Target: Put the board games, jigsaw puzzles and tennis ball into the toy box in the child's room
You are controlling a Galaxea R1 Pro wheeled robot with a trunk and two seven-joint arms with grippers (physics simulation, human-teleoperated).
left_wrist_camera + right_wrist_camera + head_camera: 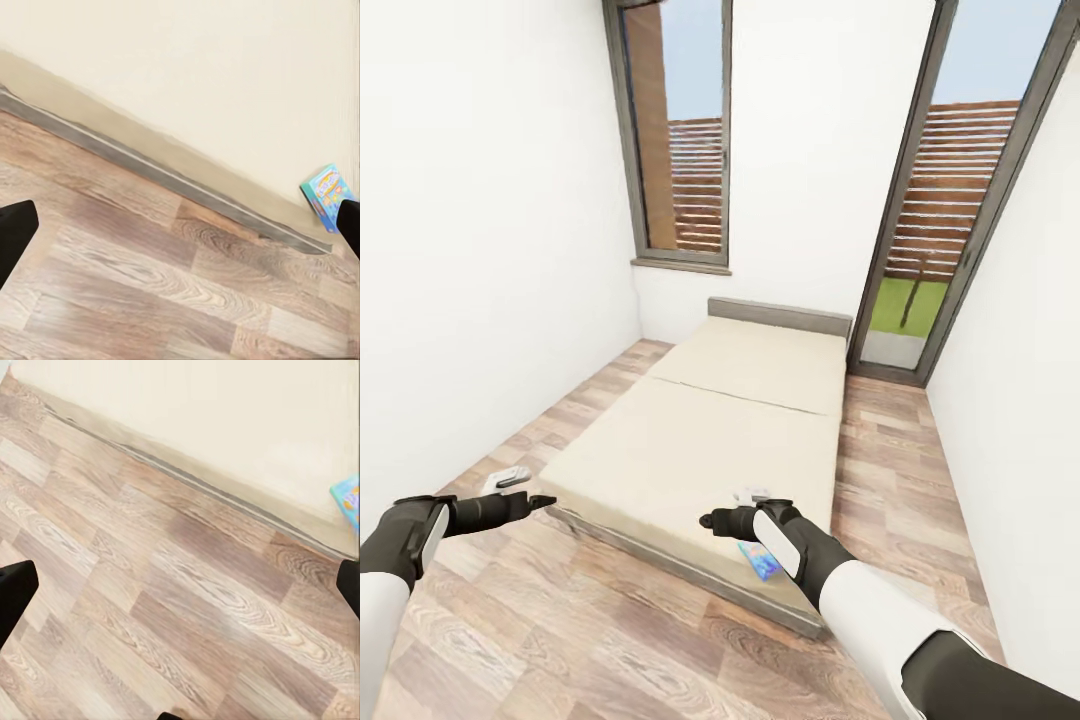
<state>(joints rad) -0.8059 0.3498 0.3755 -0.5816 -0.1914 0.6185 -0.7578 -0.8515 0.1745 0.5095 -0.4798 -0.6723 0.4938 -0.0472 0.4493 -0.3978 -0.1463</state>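
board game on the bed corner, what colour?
Bright blue board game with orange print; clearest in the left wrist view.

Blue board game (760,560) half hidden behind right pincer (712,521); second box (752,494) mostly covered

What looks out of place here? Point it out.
A blue game box sits close to the bed's foot edge, partly behind the right arm. Nothing looks spilled or damaged.
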